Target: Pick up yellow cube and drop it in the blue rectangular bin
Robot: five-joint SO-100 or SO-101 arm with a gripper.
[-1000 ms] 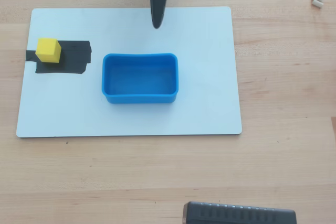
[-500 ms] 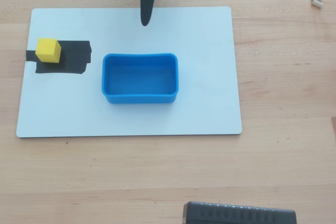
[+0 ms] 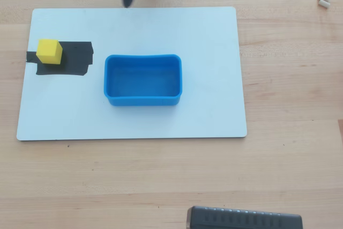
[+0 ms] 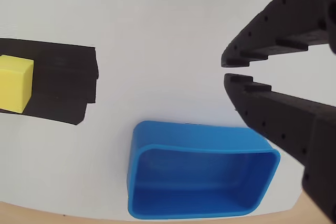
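1. Resting on a patch of black tape [image 3: 64, 59] at the left end of a white rectangular board [image 3: 203, 111] in the overhead view, the small bright yellow cube [image 3: 49, 51] is untouched; the board lies on a light wooden tabletop [image 3: 161, 181].
2. The shallow bright blue rectangular plastic bin [image 3: 143, 79] sits empty mid-board, near the cube but apart from it.
3. The black two-finger gripper [image 4: 227, 71] enters the wrist view from the right, above the bin [image 4: 199, 174] and well apart from the cube [image 4: 14, 84]. Its jaws stand nearly together, a thin gap at the tips, holding nothing.
4. Risk: descending with the jaws this narrow would strike the cube's top and knock it aside instead of straddling it.
5. Risk: the cube's smooth, sharp-edged faces may twist out of an off-centre pinch.
6. Risk: a low carry toward the bin may clip its thick wall and shift it.
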